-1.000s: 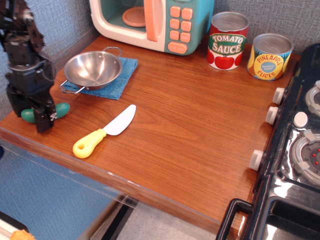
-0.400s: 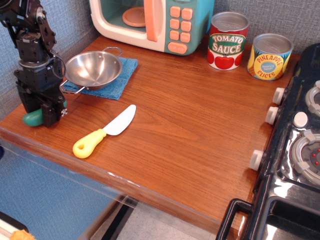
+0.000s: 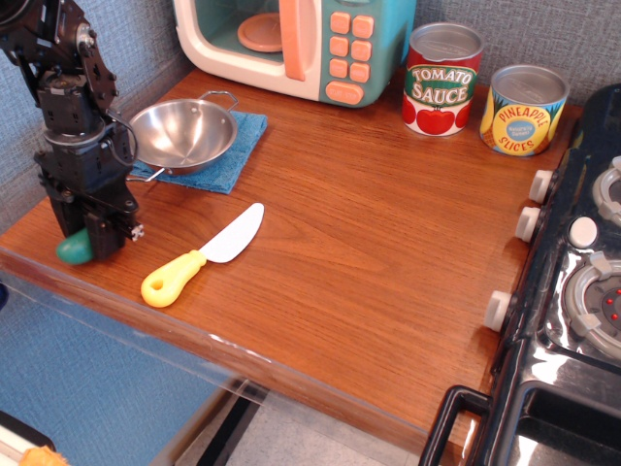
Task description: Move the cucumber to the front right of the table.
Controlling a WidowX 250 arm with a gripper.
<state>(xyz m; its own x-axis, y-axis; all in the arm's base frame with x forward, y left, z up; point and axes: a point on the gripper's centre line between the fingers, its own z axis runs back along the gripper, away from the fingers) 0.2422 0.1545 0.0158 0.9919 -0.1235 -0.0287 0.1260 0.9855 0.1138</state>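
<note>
The dark-green cucumber (image 3: pixel 71 250) is at the front left corner of the brown table (image 3: pixel 369 223), and only its rounded left end shows. My black gripper (image 3: pixel 95 241) points down over it with the fingers closed around its middle, hiding the rest of it. The cucumber's end sits close to the table's front edge.
A yellow-handled white toy knife (image 3: pixel 199 257) lies just right of the gripper. A steel pan (image 3: pixel 181 135) on a blue cloth (image 3: pixel 233 155) is behind it. A toy microwave (image 3: pixel 296 44), a tomato sauce can (image 3: pixel 442 80) and a pineapple can (image 3: pixel 524 110) stand at the back. A black toy stove (image 3: pixel 572 291) fills the right side.
The gripper has shifted slightly right and toward the front edge. The cucumber's right end no longer shows, and its left end has moved down and right with the gripper.
</note>
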